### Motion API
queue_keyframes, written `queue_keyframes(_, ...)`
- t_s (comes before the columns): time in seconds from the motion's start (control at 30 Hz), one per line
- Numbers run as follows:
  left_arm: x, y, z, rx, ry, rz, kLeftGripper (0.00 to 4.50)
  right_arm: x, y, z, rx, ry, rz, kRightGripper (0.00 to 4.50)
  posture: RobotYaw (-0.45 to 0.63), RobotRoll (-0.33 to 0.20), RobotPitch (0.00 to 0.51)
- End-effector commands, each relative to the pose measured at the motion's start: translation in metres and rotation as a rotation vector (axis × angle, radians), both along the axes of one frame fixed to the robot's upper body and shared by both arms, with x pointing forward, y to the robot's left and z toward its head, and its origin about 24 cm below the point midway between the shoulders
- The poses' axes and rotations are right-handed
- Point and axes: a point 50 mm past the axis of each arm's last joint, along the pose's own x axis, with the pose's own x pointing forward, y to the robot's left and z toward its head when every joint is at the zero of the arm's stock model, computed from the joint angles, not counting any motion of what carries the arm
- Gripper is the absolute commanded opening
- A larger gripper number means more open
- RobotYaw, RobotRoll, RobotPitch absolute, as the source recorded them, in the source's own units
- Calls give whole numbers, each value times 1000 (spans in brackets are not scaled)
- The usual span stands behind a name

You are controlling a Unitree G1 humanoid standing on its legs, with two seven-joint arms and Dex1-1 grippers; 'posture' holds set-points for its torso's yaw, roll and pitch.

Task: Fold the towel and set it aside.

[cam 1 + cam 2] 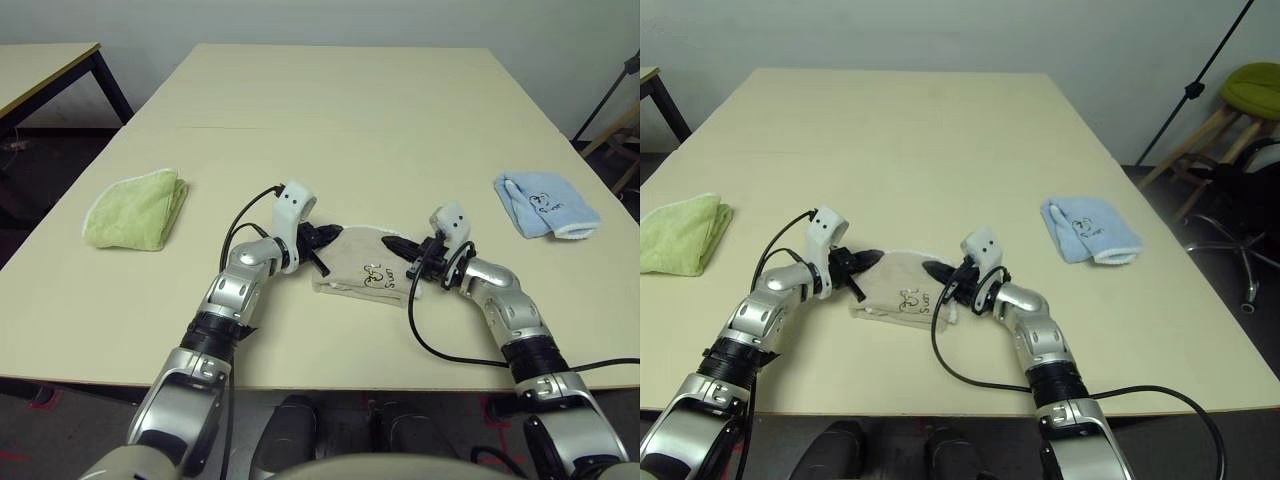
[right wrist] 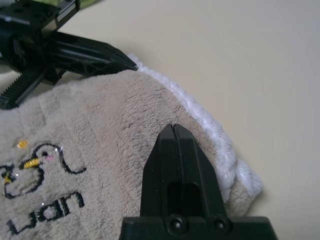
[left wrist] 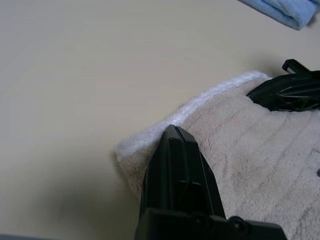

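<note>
Counter [image 1: 330,110] wide and bare toward 12 o'clock, lots of free room; front edge close behind the arms. Towel [image 1: 365,262] beige, folded small, white corded edge, duck embroidery and lettering up, lying near the front edge at centre. Green towel [image 1: 135,208] at 9 o'clock, blue towel [image 1: 545,205] at 2 o'clock, both well apart. Left gripper [image 1: 322,240] and right gripper [image 1: 400,245] low, nearly level, angled inward, fingers closed, tips on the towel's far corners.

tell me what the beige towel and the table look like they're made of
Beige towel: looks like soft terry or plush cloth, with a fuzzy pile, a white corded edge and stitched lettering. Table: smooth, matte, pale surface, probably laminate or painted board; the pictures leave that open.
</note>
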Motion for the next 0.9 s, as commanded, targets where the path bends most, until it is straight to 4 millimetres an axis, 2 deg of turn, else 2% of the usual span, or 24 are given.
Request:
queue_keyframes(0.03, 2, 5, 15, -45, -71, -27, 612, 0, -9, 21, 104, 3, 1, 183, 100, 0, 62)
queue_keyframes(0.13, 2, 9, 34, -90, -137, -60, 1583, -2, -16, 43, 220, 12, -12, 982, 99, 0, 63)
queue_keyframes(0.23, 1, 18, 50, -89, -176, -90, 2655, -4, -28, 59, 274, 72, -76, 2105, 97, 0, 64)
queue_keyframes(0.3, -3, 27, 61, -84, -206, -145, 3373, -6, -39, 70, 273, 111, -114, 2843, 97, 0, 64)
queue_keyframes(0.4, -5, 42, 68, -83, -209, -157, 4480, -9, -53, 74, 147, 229, -220, 4007, 94, 0, 65)
queue_keyframes(0.43, -5, 47, 69, -95, -183, -153, 4500, -11, -56, 76, 133, 264, -232, 4407, 88, 0, 67)
queue_keyframes(0.6, -13, 62, 75, -160, -189, -225, 4500, -19, -66, 83, 163, 491, -238, 4466, 87, 0, 68)
queue_keyframes(0.67, -17, 68, 75, -140, -205, -257, 4500, -22, -71, 80, 189, 640, -246, 4466, 86, 0, 69)
queue_keyframes(0.73, -21, 72, 75, -141, -205, -307, 4500, -23, -73, 76, 202, 713, -267, 4466, 86, 0, 69)
queue_keyframes(0.9, -31, 81, 69, -161, -210, -412, 4500, -27, -64, 58, 209, 864, -263, 4466, 87, 0, 69)
